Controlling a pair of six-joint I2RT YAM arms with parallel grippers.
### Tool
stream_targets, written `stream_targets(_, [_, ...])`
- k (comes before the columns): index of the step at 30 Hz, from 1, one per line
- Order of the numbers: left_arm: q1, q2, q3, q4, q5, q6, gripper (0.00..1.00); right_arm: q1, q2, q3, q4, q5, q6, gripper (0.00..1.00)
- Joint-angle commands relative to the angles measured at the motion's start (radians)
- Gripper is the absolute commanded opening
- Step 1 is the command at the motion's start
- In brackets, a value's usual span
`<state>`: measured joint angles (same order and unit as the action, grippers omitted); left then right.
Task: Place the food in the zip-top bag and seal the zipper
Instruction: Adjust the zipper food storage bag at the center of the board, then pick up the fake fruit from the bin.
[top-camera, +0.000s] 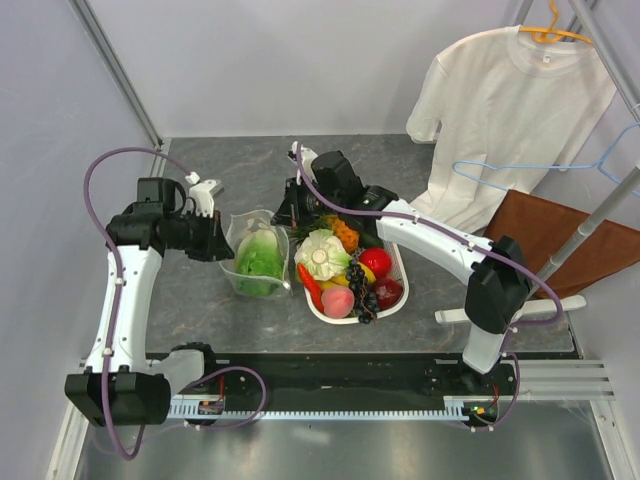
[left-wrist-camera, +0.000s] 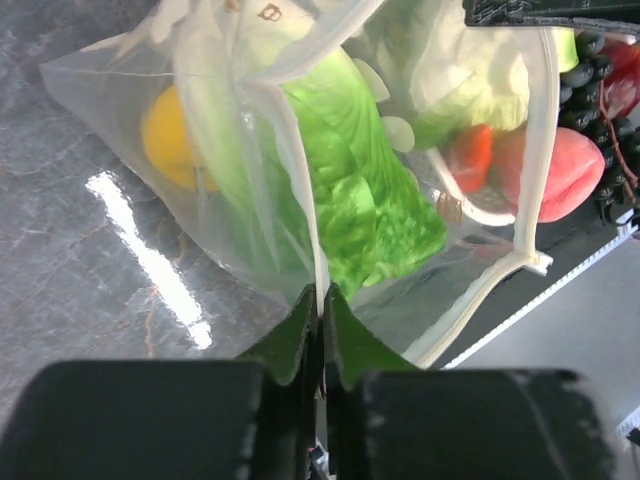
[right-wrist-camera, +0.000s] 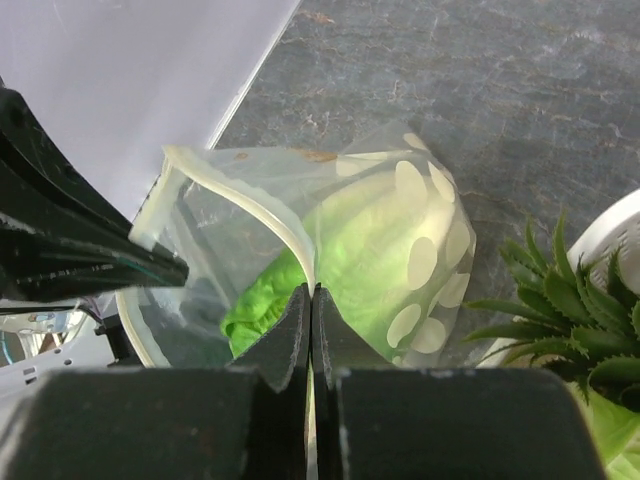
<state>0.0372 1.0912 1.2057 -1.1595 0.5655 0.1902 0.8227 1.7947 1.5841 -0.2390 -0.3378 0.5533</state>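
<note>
Clear dotted zip-top bag (top-camera: 244, 228) holding lettuce (left-wrist-camera: 350, 190), mouth edge pinched tight inside left gripper (left-wrist-camera: 320, 302), seemingly also inside right gripper (right-wrist-camera: 312, 300).

The light is bright and even in all three views, with soft, faint shadows. A white streak of glare lies on the bench (left-wrist-camera: 90, 200) in the left wrist view. Up close, the left gripper (left-wrist-camera: 320, 300) and right gripper (right-wrist-camera: 311, 300) look dark and blurry.
</note>
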Motion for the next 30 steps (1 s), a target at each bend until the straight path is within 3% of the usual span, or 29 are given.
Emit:
stream_targets(1, [-0.002, 0.009, 0.156, -0.078, 0.028, -0.005, 0.02, -0.004, -0.073, -0.024, 0.027, -0.027, 0.054, 0.0])
stream_targets(6, [-0.002, 0.001, 0.316, -0.117, 0.071, -0.018, 0.02, -0.004, -0.103, -0.016, -0.002, -0.032, 0.019, 0.0])
stream_targets(12, [-0.002, 0.032, 0.152, -0.083, 0.079, -0.02, 0.02, -0.007, -0.095, -0.021, -0.011, -0.015, -0.061, 0.06])
stream_targets(17, [-0.003, 0.029, 0.101, -0.009, 0.057, -0.043, 0.02, -0.016, -0.107, -0.062, -0.022, -0.012, -0.096, 0.1])
stream_targets(18, [-0.003, 0.033, 0.097, 0.0, 0.06, -0.047, 0.02, -0.016, -0.113, -0.07, -0.025, -0.015, -0.104, 0.25])
stream_targets(20, [-0.002, 0.038, 0.094, 0.004, 0.069, -0.054, 0.02, -0.023, -0.124, -0.079, -0.037, -0.012, -0.119, 0.43])
stream_targets(21, [-0.002, 0.038, 0.091, 0.004, 0.073, -0.055, 0.02, -0.03, -0.141, -0.079, -0.042, -0.007, -0.128, 0.57])
stream_targets(24, [-0.002, 0.035, 0.088, 0.007, 0.085, -0.054, 0.02, -0.072, -0.199, -0.065, -0.063, -0.024, -0.17, 0.66])
stream_targets(26, [-0.002, 0.033, 0.084, 0.011, 0.085, -0.052, 0.02, -0.115, -0.242, -0.072, -0.075, -0.076, -0.223, 0.67])
stream_targets(28, [-0.002, 0.032, 0.084, 0.014, 0.089, -0.054, 0.02, -0.126, -0.313, -0.087, -0.156, -0.189, -0.401, 0.71])
stream_targets(29, [-0.003, 0.035, 0.084, 0.014, 0.088, -0.052, 0.02, -0.126, -0.34, -0.101, -0.196, -0.235, -0.464, 0.77])
stream_targets(30, [-0.003, 0.035, 0.084, 0.014, 0.089, -0.054, 0.02, -0.125, -0.394, -0.143, -0.273, -0.291, -0.606, 0.97])
